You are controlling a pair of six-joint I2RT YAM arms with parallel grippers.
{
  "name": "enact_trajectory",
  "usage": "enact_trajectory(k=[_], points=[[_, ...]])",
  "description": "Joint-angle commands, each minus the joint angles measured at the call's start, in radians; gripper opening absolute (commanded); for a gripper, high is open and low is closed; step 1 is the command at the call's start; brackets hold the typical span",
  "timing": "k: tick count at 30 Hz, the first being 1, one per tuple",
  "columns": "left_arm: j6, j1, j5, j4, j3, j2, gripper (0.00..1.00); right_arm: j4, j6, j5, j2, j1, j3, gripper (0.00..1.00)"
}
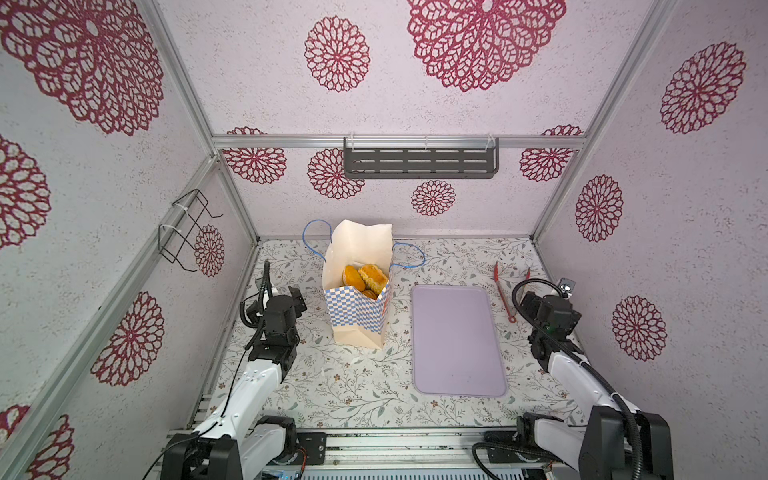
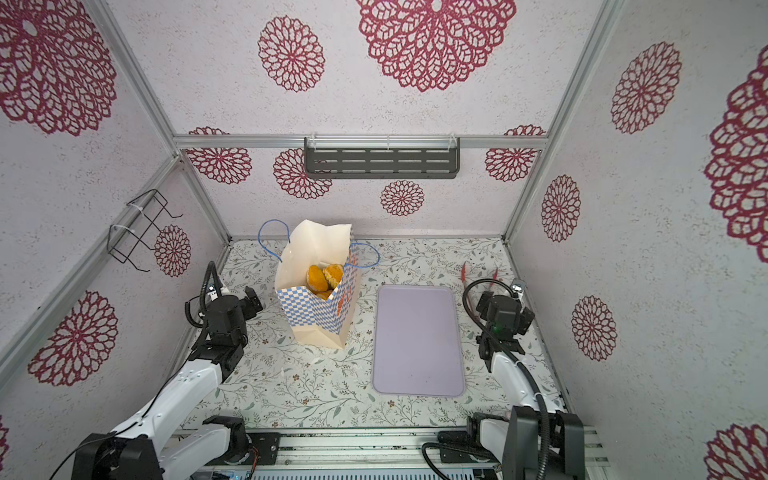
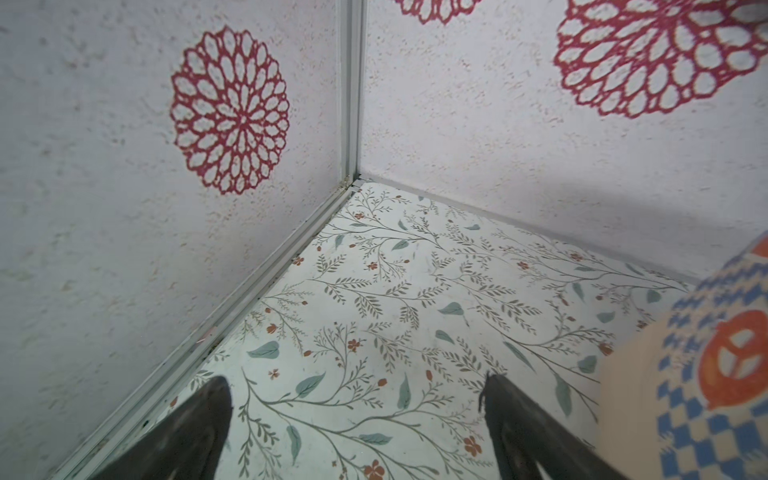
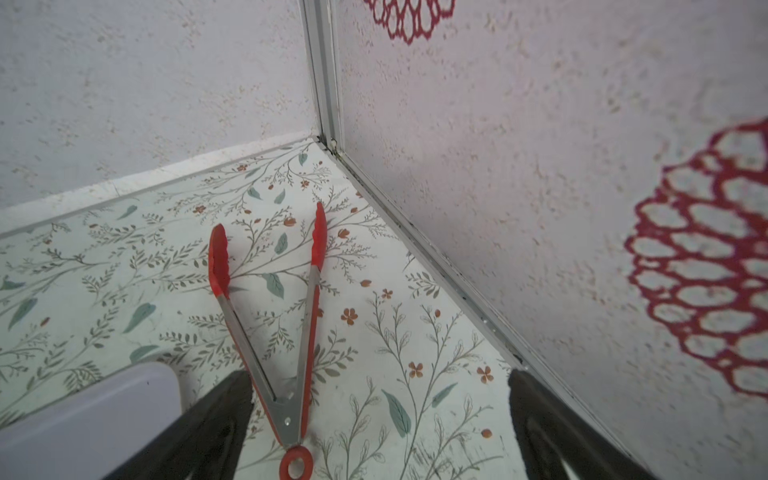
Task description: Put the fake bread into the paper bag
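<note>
Pale walls stamped with crimson flower rosettes close in a tabletop (image 1: 353,390) papered in a leafy floral print. We see the paper bag (image 1: 357,316) standing upright toward the back of it, left of centre, mouth open and its blue cord handles hanging out to either side. The bread (image 1: 365,278) lies inside the bag. Looking down through the mouth in both top views, we can pick out about three glossy golden pieces crowded against each other near the checkered front wall. How many lie under them we cannot tell.

Our left pincer (image 3: 355,380) sits just left of the bag, near it but not touching, and is aimed at the back left corner. Its two dark fingers (image 3: 208,415) are spread wide with only the printed surface between them. In the left wrist view the bag's checkered side with an orange pretzel picture shows just beyond one finger. The bread is below and to the side of this pincer, behind the bag's wall.

A flat lilac tray (image 1: 457,345) lies to the right of the bag. Beyond it our right pincer (image 4: 378,374), also spread wide and gripping nothing, hangs over the hinge end of the red tongs (image 4: 289,415), which lie open in a V on the tabletop. This pincer is well apart from the bag and the bread, with the tray between them.
</note>
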Motion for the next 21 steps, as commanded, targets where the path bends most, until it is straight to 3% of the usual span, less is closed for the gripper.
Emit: enact_trajectory(k=[1, 11, 13, 21], points=[[0.039, 0.023, -0.065, 0.11, -0.019, 0.081, 0.97, 0.207, -0.069, 0.062, 0.003, 0.032, -0.041, 0.99], [0.108, 0.062, 0.031, 0.42, -0.063, 0.291, 0.97, 0.549, -0.102, 0.074, 0.15, 0.068, -0.198, 0.99], [0.13, 0.074, 0.053, 0.4, -0.038, 0.314, 0.97, 0.636, -0.119, 0.073, 0.194, 0.073, -0.227, 0.99], [0.119, 0.123, 0.112, 0.404, -0.037, 0.316, 0.97, 0.683, -0.227, 0.024, 0.215, 0.14, -0.236, 0.99]])
